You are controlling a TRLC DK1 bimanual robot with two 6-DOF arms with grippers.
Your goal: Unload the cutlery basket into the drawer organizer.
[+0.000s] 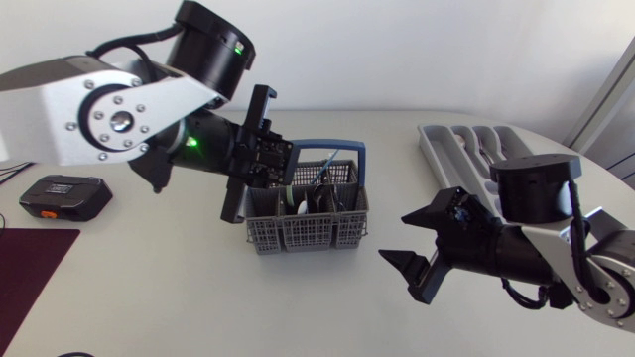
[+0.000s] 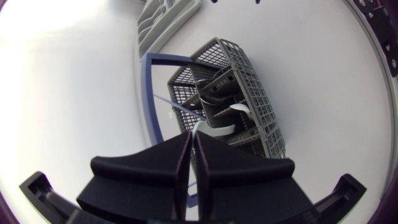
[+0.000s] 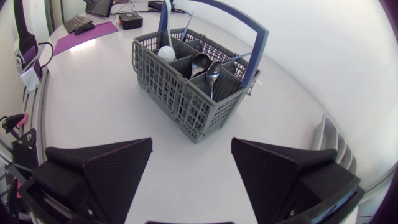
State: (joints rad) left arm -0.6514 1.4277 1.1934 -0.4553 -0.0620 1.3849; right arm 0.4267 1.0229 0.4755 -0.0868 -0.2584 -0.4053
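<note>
Black box [image 1: 64, 196]: lies at the left edge of the surface [image 1: 179, 288], beside a purple mat [image 1: 30, 268]; both are well apart from the work.
Left claw [image 2: 192, 140]: clenched, its fingers nearly pressed together. It hangs just above the basket's rear corner, likely placed to lift a piece out. Whether it pinches anything, I cannot tell.
Cutlery basket [image 1: 308, 223]: sits mid-surface between the two arms, within reach of either. It is grey plastic lattice split into compartments, with a blue handle [image 1: 327, 147] standing upright over it.
Contents: spoons [image 3: 208, 65] stand bowl-up in the middle cells, with a white rounded piece [image 3: 166, 53] in a middle cell, so unloading looks barely begun.
Right claw [image 3: 191, 146]: released, fingers spread wide and holding nothing. It faces the basket from near, probably waiting its turn.
Drawer organizer [image 1: 476, 149]: a grey tray with long moulded slots at the far right, behind the right arm.
</note>
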